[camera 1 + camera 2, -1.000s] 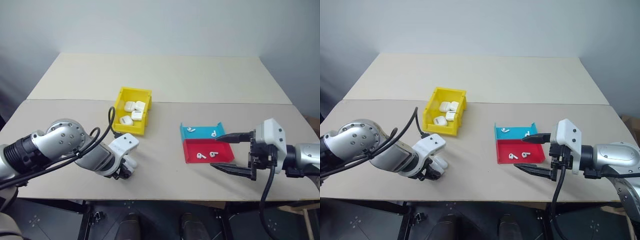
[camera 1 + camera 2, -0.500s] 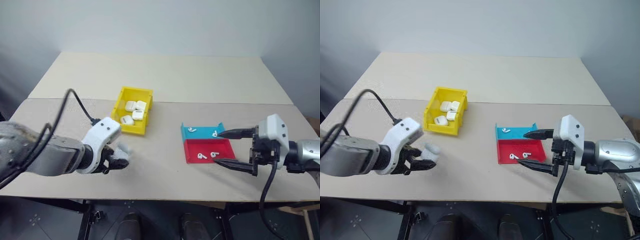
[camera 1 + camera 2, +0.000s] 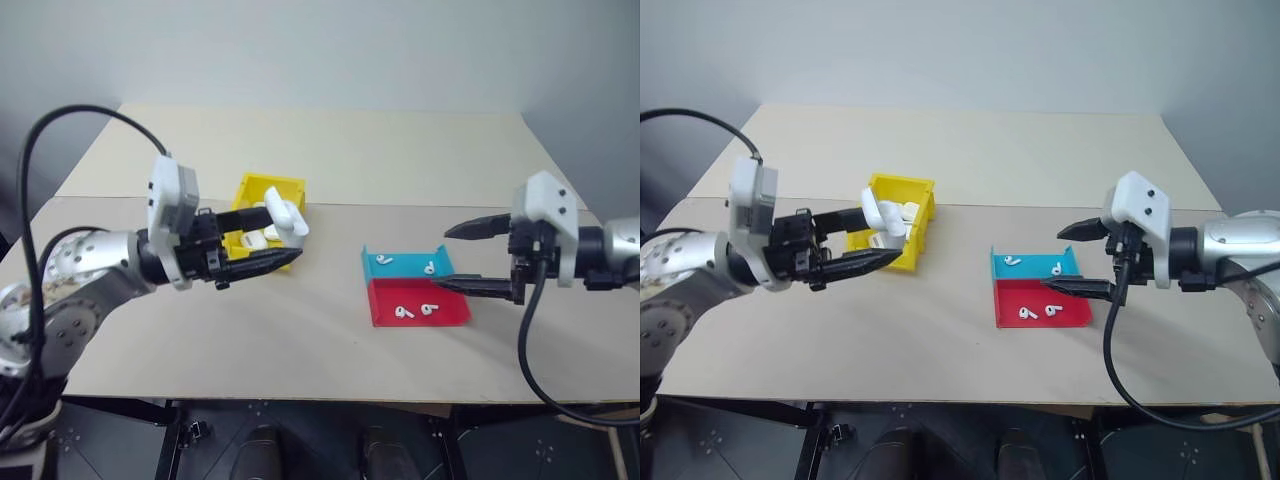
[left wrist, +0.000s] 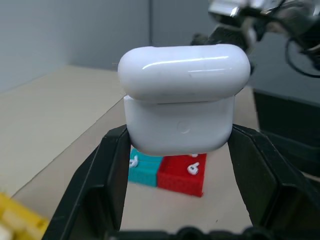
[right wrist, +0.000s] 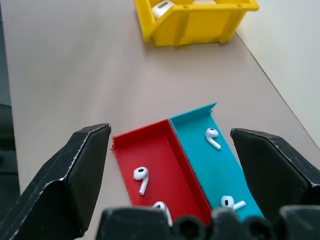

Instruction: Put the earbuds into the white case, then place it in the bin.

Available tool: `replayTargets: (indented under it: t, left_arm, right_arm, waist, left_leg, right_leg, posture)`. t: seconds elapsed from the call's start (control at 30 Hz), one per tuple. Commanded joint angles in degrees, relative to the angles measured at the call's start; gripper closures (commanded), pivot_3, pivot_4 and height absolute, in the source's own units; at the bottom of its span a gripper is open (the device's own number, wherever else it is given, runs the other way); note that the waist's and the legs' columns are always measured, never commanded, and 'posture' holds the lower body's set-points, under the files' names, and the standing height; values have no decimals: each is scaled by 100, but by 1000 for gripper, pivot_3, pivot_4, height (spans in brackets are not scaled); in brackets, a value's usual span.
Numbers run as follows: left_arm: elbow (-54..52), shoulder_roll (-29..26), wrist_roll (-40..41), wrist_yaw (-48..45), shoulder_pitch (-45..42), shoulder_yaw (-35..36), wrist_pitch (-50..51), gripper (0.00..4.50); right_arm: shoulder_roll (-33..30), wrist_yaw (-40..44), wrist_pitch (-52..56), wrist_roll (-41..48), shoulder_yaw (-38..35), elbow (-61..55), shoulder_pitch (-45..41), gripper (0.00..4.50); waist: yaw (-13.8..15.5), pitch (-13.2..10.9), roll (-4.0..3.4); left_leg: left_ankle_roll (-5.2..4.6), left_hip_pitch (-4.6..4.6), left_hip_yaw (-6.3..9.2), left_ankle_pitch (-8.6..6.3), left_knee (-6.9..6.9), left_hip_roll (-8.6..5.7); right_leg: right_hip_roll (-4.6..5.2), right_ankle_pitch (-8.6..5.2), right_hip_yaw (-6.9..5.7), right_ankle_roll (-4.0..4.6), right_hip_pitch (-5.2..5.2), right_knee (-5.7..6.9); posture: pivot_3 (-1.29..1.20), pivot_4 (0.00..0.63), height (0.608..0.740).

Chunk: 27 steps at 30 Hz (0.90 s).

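My left gripper [image 3: 288, 236] is shut on the white case [image 3: 285, 216] and holds it in the air, level, just in front of the yellow bin [image 3: 262, 186]. In the left wrist view the case [image 4: 180, 112] sits upright between the two black fingers [image 4: 107, 165] with its lid up. Several earbuds [image 3: 403, 311] lie in the teal-and-red tray [image 3: 447, 313], two in each half. My right gripper [image 3: 441, 258] hangs open over the tray's right side, holding nothing. The right wrist view looks down between its spread fingers at the earbuds [image 5: 141, 177].
The bin [image 5: 195, 20] holds several other white cases [image 3: 258, 239]. The tray [image 5: 150, 147] lies right of the middle of the beige table [image 3: 330, 150]. A seam crosses the table behind the bin.
My left gripper lifted the case off the table near the front edge and swung level toward the right, up in front of the bin. The right gripper rose a little over the tray, still open.
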<state>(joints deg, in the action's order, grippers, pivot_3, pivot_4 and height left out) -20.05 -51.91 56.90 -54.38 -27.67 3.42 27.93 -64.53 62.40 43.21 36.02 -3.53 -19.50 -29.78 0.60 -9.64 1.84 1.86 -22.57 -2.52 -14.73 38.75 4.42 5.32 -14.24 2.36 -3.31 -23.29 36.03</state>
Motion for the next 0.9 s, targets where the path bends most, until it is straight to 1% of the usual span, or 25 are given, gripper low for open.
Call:
replayTargets:
  t: [0.03,0.13,0.17,0.27,0.37,0.47,0.7,0.83,0.9]
  left_arm:
    - [439,229,-450,-908,-313,26,-553,1797]
    - [732,340,-603,-1908,-366,41,-847,1797]
    - [794,421,-639,-2028,-373,61,-910,1797]
    - [954,718,-561,-2072,-446,182,-866,1797]
    - [978,908,-405,-2150,-444,297,-738,1797]
    - [853,1076,-349,-2065,-356,356,-669,1797]
    - [411,1420,103,-1810,-48,566,-297,1797]
    - [199,1599,-41,-1810,36,432,-343,1797]
    - [141,1618,-6,-1798,68,474,-298,1797]
  right_arm:
    - [29,21,10,-204,194,70,-396,0]
    - [177,78,-62,-391,448,284,-701,0]
    - [241,71,-99,-485,541,368,-801,0]
    - [394,68,-79,-734,781,635,-1083,0]
    - [536,108,-104,-951,967,852,-1294,0]
    - [646,187,-55,-1107,1142,963,-1474,0]
    - [760,549,76,-1716,1883,1428,-2076,0]
    - [649,1132,-7,-1895,2197,1458,-2326,0]
    - [517,1377,-3,-1924,2285,1186,-2245,382]
  waist:
    - [-10,0,0]
    - [-23,0,0]
    - [-22,0,-1]
    - [-8,0,-1]
    - [-2,0,-1]
    - [-7,0,-1]
    - [-36,1,-2]
    - [-46,1,-2]
    - [-39,1,-2]
  left_leg:
    - [-2,-5,-1,-1,2,0]
    - [-3,-31,2,-1,7,1]
    - [-3,-38,-1,-1,10,1]
    - [-3,-69,0,0,23,1]
    - [-4,-77,1,0,25,1]
    - [-4,-78,1,0,24,2]
    - [-4,-76,1,0,24,4]
    - [-3,-75,2,1,24,4]
    - [-4,-75,2,1,24,4]
  right_leg:
    - [-1,0,1,0,-6,1]
    - [-1,1,-2,-2,-31,5]
    - [-1,2,1,-3,-41,9]
    - [0,4,2,-6,-74,22]
    - [0,5,2,-7,-82,26]
    - [0,5,2,-8,-83,24]
    - [-1,5,3,-8,-84,28]
    - [-1,5,2,-8,-84,31]
    - [-1,5,2,-8,-84,29]
  posture:
    - [0,150,740]
    - [0,150,740]
    - [0,150,740]
    - [0,150,740]
    - [0,150,740]
    - [0,150,740]
    - [0,150,740]
    - [0,150,740]
    - [0,150,740]
